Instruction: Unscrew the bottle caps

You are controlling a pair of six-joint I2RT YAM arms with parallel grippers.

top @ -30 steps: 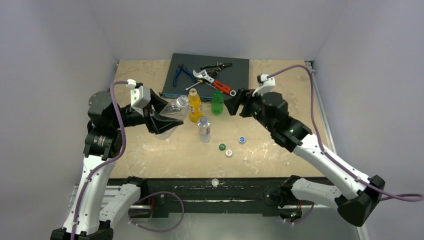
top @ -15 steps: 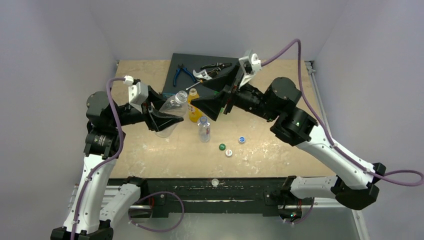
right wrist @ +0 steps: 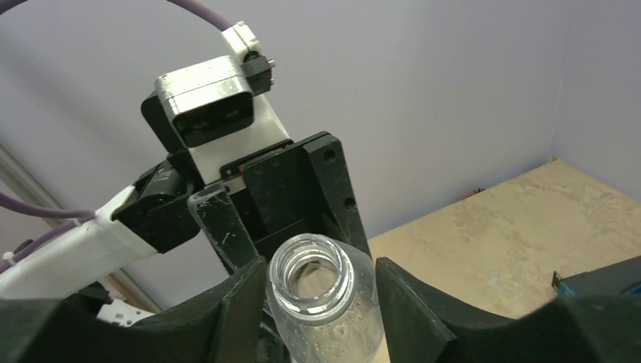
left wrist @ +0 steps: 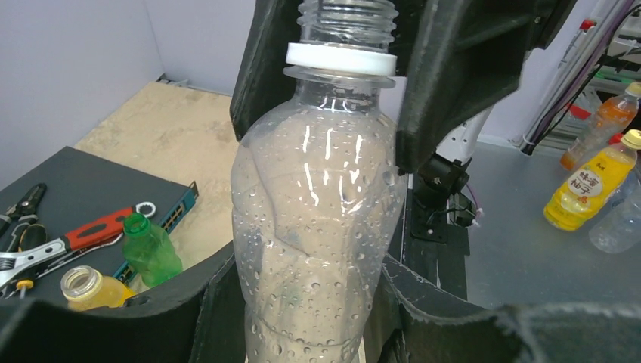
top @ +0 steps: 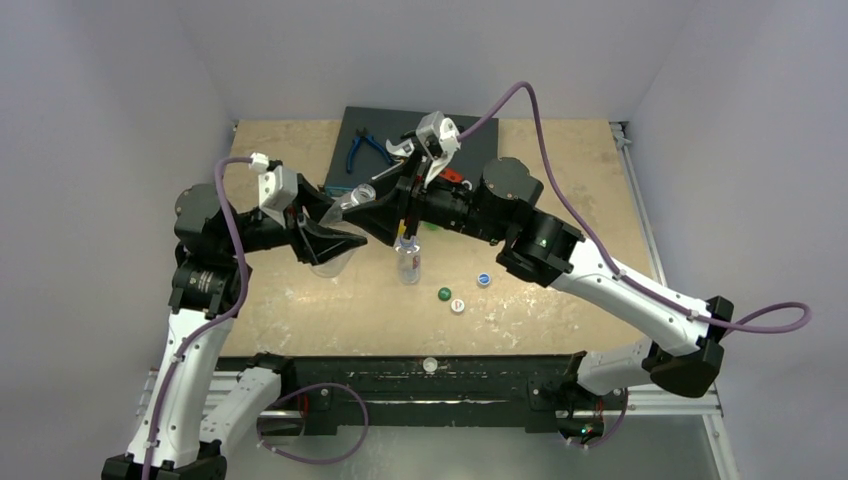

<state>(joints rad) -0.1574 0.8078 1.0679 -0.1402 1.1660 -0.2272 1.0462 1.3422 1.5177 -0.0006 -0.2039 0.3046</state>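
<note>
So that the big clear bottle (left wrist: 317, 219) cannot spin, the left gripper (left wrist: 310, 280) hugs it tight; the right gripper (right wrist: 321, 276) has its jaws apart beside the open neck, holding nothing.

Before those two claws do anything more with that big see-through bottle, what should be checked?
1. Left gripper shut on the large clear plastic bottle: ok.
2. Right gripper straddling the neck, not clamped: ok.
3. Cap to unscrew on that neck: not ok; the mouth is open, with only a white ring below it.
4. Small clear bottle upright: ok.
5. Loose round plastic dark green cap, white cap and blue cap apart from both arms: ok.
</note>
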